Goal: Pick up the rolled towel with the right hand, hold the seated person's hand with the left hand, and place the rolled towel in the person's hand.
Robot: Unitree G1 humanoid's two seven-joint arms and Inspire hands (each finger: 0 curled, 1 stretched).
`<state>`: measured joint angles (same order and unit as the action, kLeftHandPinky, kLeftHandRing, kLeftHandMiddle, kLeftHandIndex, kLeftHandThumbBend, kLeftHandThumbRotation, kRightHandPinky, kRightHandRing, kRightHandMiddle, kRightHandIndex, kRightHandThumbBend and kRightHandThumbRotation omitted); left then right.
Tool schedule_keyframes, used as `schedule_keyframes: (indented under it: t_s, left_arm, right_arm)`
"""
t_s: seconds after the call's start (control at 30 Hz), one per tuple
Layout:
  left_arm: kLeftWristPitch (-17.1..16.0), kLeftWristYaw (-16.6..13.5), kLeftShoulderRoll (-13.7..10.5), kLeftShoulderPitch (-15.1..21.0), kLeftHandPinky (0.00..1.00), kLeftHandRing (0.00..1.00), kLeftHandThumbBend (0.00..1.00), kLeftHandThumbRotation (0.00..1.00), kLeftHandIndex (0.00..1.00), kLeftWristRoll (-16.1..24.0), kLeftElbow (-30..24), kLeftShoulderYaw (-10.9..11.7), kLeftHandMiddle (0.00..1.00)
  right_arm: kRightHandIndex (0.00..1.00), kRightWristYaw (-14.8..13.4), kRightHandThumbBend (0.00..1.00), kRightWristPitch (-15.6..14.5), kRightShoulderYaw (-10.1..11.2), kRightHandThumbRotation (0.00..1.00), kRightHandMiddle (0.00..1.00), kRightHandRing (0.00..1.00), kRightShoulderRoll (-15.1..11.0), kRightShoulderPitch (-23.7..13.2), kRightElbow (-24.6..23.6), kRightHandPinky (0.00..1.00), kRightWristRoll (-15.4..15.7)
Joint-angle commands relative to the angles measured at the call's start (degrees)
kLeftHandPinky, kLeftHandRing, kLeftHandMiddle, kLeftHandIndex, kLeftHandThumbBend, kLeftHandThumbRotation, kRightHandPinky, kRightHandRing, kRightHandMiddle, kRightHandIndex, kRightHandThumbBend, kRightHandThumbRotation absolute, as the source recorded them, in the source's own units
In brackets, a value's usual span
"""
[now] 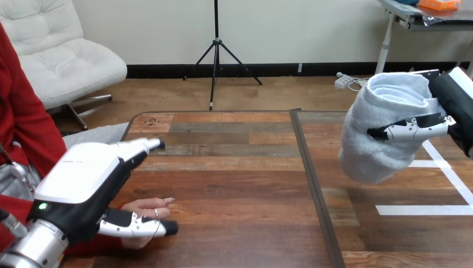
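Rolled towel [379, 128], white and plump, hangs in the air at the view's right, lifted well clear of the table [240, 184]. The right hand [453, 103] has it from the far side, with a black-and-white finger curled across its front, so the grip looks firm. The pick-up step therefore appears done.

At the view's lower left, well apart from the towel, the person's hand [151, 205] rests on the wood with its fingers pointing toward the middle of the table. The left hand [83, 178] sits over it, its fingers stretched straight forward above the table and not wrapped round anything. Its thumb [139, 225] is held straight over the person's fingers, well above them and not touching. That reads as no contact yet and no closed hold, so the holding step looks begun and not yet finished.

What is left, by this judgement, is to close the left hand on the person's hand, carry the towel across the table and set it into the person's palm.

No brand, label or writing can be read on the towel, the hands or the table. The only markings are plain white tape lines [424, 210] on the table's right part.
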<state>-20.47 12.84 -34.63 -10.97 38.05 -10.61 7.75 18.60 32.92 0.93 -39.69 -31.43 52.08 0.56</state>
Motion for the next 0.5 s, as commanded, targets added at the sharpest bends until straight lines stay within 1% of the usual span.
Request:
schedule_keyframes:
  t_s: [0.0,0.13,0.23,0.33,0.43,0.47]
  left_arm:
    - [0.81,1.89,-2.26,3.68,0.77,0.84,1.00,0.53,0.85,-1.91,1.64,-1.18,0.87]
    - [1.62,2.87,-2.65,4.34,0.77,0.84,1.00,0.53,0.84,-2.09,2.87,-1.68,0.87]
    - [1.93,3.73,-2.98,4.81,0.78,0.84,1.00,0.53,0.84,-2.95,3.84,-2.04,0.87]
    - [1.99,3.96,-3.42,5.34,0.78,0.85,1.00,0.55,0.84,-2.73,4.85,-2.52,0.87]
    - [3.18,4.79,-3.32,5.49,0.79,0.86,1.00,0.56,0.85,-2.87,4.86,-2.68,0.88]
    - [2.94,4.58,-3.53,5.65,0.79,0.86,1.00,0.56,0.85,-2.63,5.33,-2.81,0.88]
  right_arm:
    - [0.43,-0.64,0.85,2.63,1.68,0.00,0.41,0.37,1.14,-2.99,-1.43,0.33,-0.17]
    - [0.43,-0.99,0.85,3.11,1.50,0.00,0.42,0.38,1.13,-2.89,-1.10,0.34,0.46]
    - [0.43,-1.95,0.85,3.91,1.30,0.00,0.42,0.38,1.05,-2.83,-0.83,0.35,1.49]
    - [0.43,-1.52,0.84,3.17,1.46,0.00,0.43,0.39,1.10,-2.60,-1.23,0.35,1.53]
    - [0.43,-1.48,0.84,3.10,1.59,0.00,0.43,0.39,1.29,-2.74,-1.00,0.35,1.60]
    - [0.43,-1.54,0.84,3.01,1.63,0.00,0.43,0.38,1.32,-2.66,-1.05,0.35,1.62]
